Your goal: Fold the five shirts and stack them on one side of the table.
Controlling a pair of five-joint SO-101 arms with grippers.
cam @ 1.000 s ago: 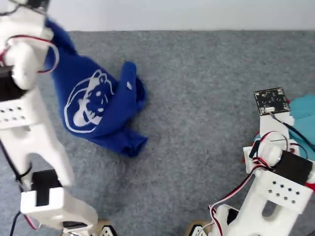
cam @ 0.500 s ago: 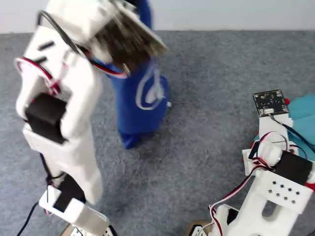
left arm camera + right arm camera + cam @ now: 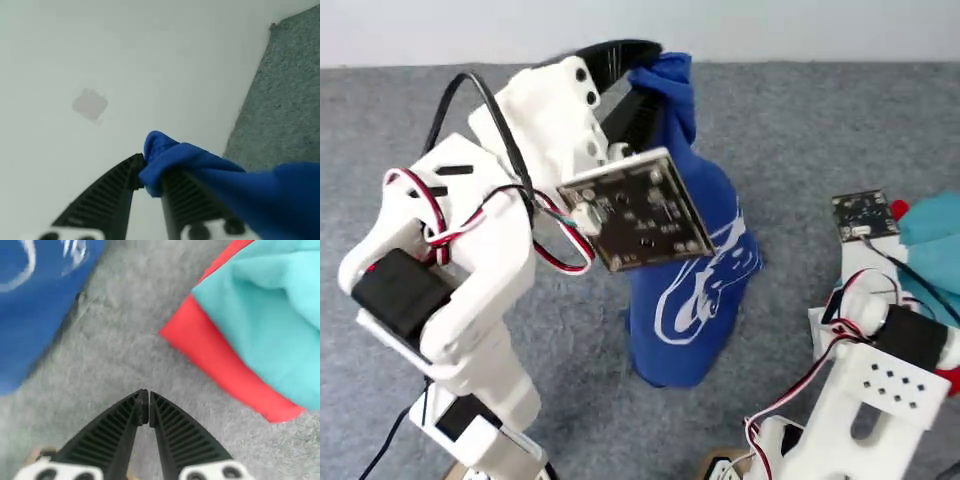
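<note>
The left gripper (image 3: 149, 172), high at 12 o'clock, pinches a bunched end of the blue shirt (image 3: 695, 290) hanging over the middle of the grey table (image 3: 820, 130), while the right gripper (image 3: 145, 412), fingers clenched on nothing, sits at 4 o'clock near the red shirt (image 3: 215, 360) under the teal shirt (image 3: 270, 325) at 3 o'clock.

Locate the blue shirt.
In the high view the blue shirt hangs mid-table from the left end effector, pinched at its top, left of the teal shirt.
</note>
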